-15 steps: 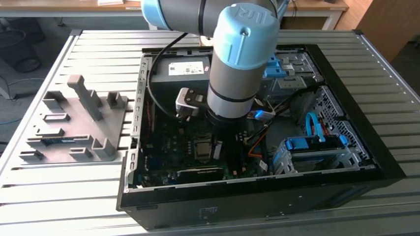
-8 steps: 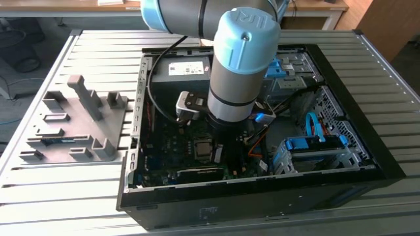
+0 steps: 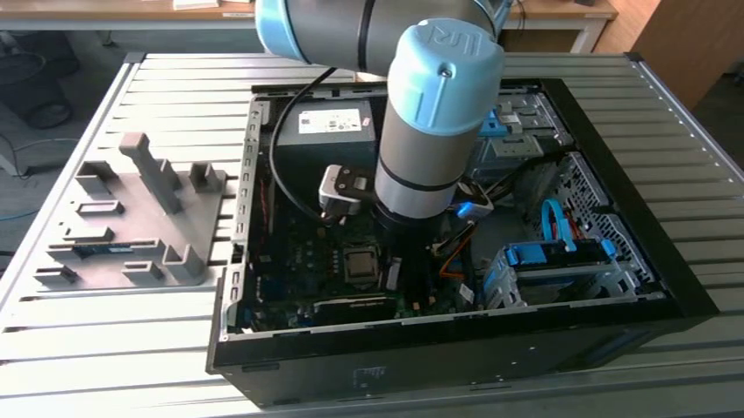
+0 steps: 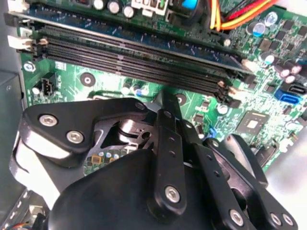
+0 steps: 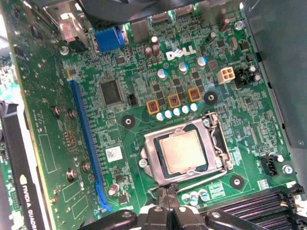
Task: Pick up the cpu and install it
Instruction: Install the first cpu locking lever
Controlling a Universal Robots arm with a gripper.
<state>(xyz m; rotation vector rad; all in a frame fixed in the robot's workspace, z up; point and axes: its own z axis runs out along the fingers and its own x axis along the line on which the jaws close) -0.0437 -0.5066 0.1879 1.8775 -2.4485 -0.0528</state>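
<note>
The cpu (image 5: 183,151), a small square chip with a dull silver top, lies flat in its socket on the green motherboard (image 5: 144,72), with a metal frame (image 5: 148,148) around it. A thin wire lever (image 5: 201,179) runs along one side of the socket. My gripper (image 5: 165,195) is shut with nothing between its fingers, and its tips sit just off the socket's edge by the lever's end. In the second wrist view the gripper (image 4: 166,98) points down at the board beside the memory slots (image 4: 144,57). In the exterior view the socket (image 3: 359,261) lies beside the lowered gripper (image 3: 407,261) inside the computer case (image 3: 465,348).
A grey box with a white label (image 3: 331,131) fills the case's far end. A blue-tabbed drive cage (image 3: 558,257) stands at the exterior view's right, with orange cables (image 4: 240,12) nearby. A graphics card (image 5: 14,163) borders the board. A grey parts fixture (image 3: 139,218) lies outside the case.
</note>
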